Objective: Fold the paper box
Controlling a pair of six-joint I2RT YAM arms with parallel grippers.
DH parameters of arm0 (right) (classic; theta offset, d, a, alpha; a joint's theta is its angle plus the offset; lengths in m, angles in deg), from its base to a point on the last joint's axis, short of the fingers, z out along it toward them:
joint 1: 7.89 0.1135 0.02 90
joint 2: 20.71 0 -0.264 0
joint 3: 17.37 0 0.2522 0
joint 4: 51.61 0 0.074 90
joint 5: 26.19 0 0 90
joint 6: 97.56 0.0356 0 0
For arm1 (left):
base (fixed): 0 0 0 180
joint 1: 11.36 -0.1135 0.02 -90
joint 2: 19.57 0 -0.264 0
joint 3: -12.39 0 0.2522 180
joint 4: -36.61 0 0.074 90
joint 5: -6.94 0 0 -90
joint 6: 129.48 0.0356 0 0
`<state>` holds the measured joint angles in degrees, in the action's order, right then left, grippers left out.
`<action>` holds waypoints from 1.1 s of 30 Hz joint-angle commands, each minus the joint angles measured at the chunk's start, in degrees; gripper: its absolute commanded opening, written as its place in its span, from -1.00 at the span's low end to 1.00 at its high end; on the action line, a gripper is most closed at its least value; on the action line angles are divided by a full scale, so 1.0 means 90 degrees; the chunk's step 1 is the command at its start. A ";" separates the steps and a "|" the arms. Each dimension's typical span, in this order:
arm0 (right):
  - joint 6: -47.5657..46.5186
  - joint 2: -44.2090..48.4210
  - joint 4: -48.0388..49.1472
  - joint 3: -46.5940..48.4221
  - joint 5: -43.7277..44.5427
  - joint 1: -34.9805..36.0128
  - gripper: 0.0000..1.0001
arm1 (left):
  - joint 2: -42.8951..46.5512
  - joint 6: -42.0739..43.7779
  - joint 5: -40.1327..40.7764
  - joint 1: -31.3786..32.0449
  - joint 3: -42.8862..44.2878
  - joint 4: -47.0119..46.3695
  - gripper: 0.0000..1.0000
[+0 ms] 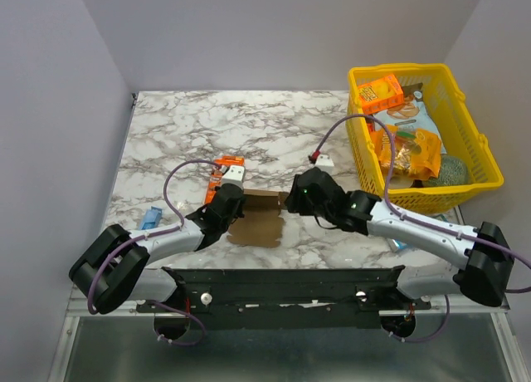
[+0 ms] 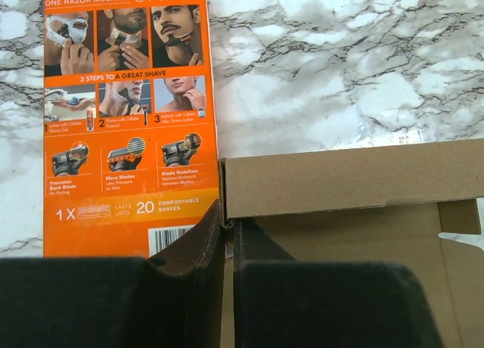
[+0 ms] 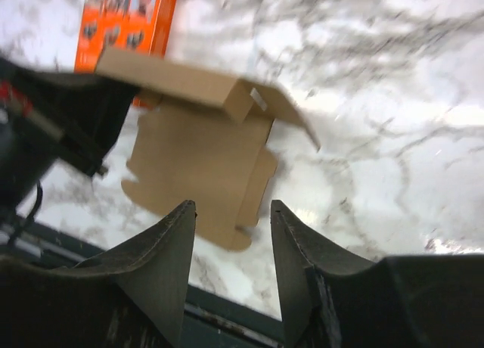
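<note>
The brown paper box (image 1: 259, 220) lies partly folded near the table's front edge, its flat panel on the marble and its far wall raised. My left gripper (image 1: 231, 206) is shut on the box's left side flap; in the left wrist view the jaws (image 2: 227, 227) pinch the cardboard edge below the raised wall (image 2: 348, 178). My right gripper (image 1: 300, 196) is open and empty, held above the box's right end. In the right wrist view the box (image 3: 200, 155) lies beyond my open fingertips (image 3: 233, 208), with a small flap sticking out on the right.
An orange razor package (image 1: 222, 173) lies just behind the box on the left, also in the left wrist view (image 2: 128, 113). A yellow basket (image 1: 485, 162) of snacks stands at the right. A blue object (image 1: 151, 217) lies at the left edge.
</note>
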<state>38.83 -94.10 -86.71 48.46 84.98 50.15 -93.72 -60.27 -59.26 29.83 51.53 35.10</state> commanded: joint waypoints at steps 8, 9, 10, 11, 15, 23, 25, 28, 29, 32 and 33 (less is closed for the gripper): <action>-0.0672 -0.1570 0.0544 0.0854 -0.0663 -0.2015 0.00 | 0.0055 -0.0033 -0.0290 -0.0026 -0.0028 0.0056 -1.00; -0.0663 -0.1698 0.0545 0.0893 -0.0643 -0.2054 0.00 | 0.0055 -0.0033 -0.0290 -0.0026 -0.0028 0.0056 -1.00; -0.0653 -0.1864 0.0555 0.0932 -0.0624 -0.2054 0.00 | 0.0065 -0.0033 -0.0251 -0.0026 -0.0028 0.0056 -1.00; -0.0624 -0.1982 0.0594 0.0942 -0.0846 -0.2045 -0.01 | 0.0046 -0.0033 -0.0241 -0.0026 -0.0028 0.0056 -1.00; -0.0419 -0.2364 0.0731 0.0650 -0.1249 -0.1831 -0.07 | -0.0013 -0.0043 -0.0212 -0.0026 0.0001 0.0065 -1.00; 0.0274 -0.2285 0.0761 0.0473 -0.0946 -0.1108 -0.07 | -0.0247 -0.0053 -0.0085 -0.0026 0.0119 0.0144 -1.00; 0.0683 -0.2315 0.0731 0.0445 -0.0848 -0.1000 -0.07 | -0.0257 -0.0062 -0.0046 -0.0026 0.0128 0.0144 -1.00; 0.1113 -0.2402 0.0974 0.0396 -0.0887 -0.0922 -0.07 | -0.0228 -0.0043 -0.0085 -0.0016 0.0119 0.0114 -1.00; 0.1231 -0.2499 0.1014 0.0425 -0.0858 -0.0922 -0.07 | -0.0209 -0.0043 -0.0075 -0.0016 0.0119 0.0105 -1.00; 0.1563 -0.2637 0.1073 0.0561 -0.0819 -0.0902 -0.07 | -0.0209 -0.0014 -0.0007 0.0033 0.0128 0.0124 -1.00; 0.1612 -0.2715 0.1092 0.0610 -0.0819 -0.0912 -0.07 | -0.0208 -0.0013 0.0032 0.0052 0.0128 0.0143 -1.00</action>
<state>46.96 -115.87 -80.79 52.74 77.57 40.97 -94.66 -60.19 -59.37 29.61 52.21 34.97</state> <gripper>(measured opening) 0.464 0.140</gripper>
